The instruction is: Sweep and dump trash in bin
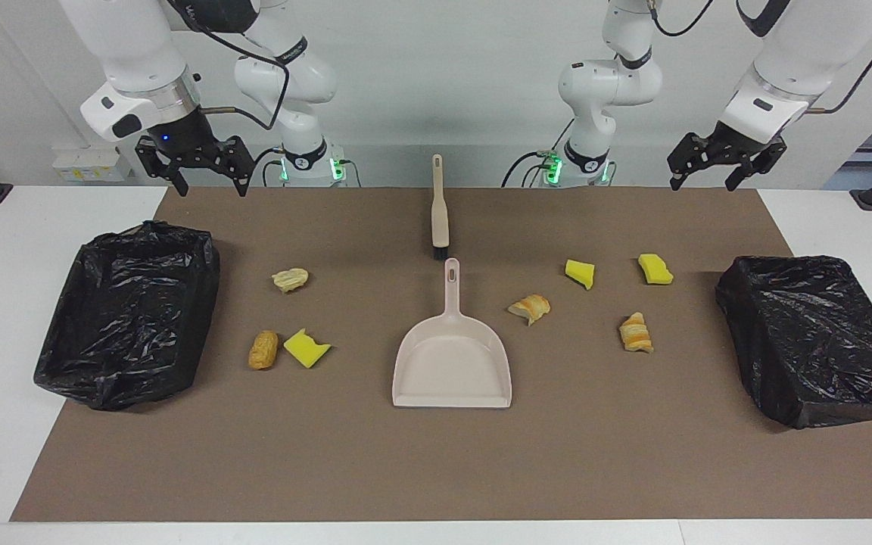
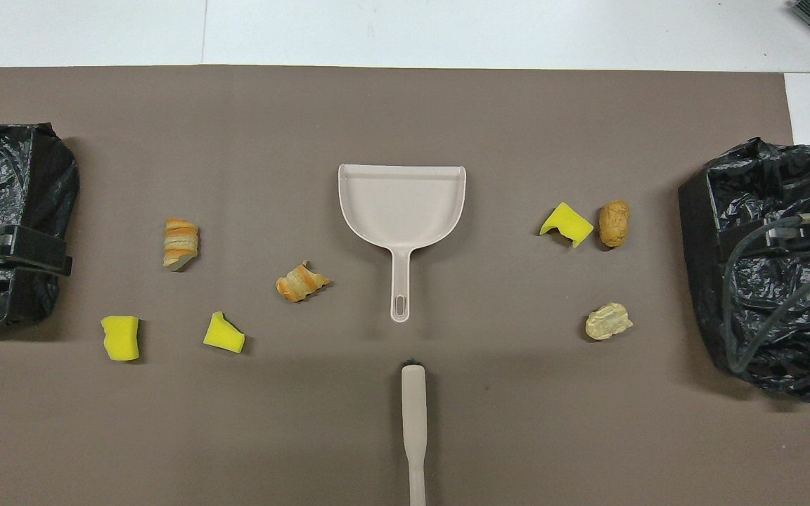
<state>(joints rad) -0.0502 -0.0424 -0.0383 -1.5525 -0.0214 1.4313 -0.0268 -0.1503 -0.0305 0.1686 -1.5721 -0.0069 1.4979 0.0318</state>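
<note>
Nothing swept yet, folks: all seven scraps of trash lie loose on the brown mat (image 1: 436, 469) that covers the table. The beige dustpan (image 1: 453, 365) lies flat at mid-table, mouth pointing away from the robots, and the brush (image 1: 440, 208) lies just nearer to them, bristles almost at the dustpan's handle tip.

Toward the left arm's end lie two yellow sponge chunks (image 1: 580, 272) (image 1: 655, 269) and two bread lumps (image 1: 530, 307) (image 1: 636, 333). Toward the right arm's end lie a pale bread lump (image 1: 290, 279), a browner one (image 1: 263, 349) and, just beside it, a third yellow chunk (image 1: 306, 347). A black-lined bin (image 1: 129, 322) stands at the right arm's end of the table, another bin (image 1: 814, 337) at the left arm's end.

Both arms wait, raised. The right claw (image 1: 207, 184) hangs open above the mat edge near its bin; the left claw (image 1: 705, 180) hangs open and empty at its own end.

My read: this is the opening step, tools untouched. Next calls for one claw to drop onto the brush handle and the other onto the dustpan handle, both thin and lying flat, so low, square grips.
</note>
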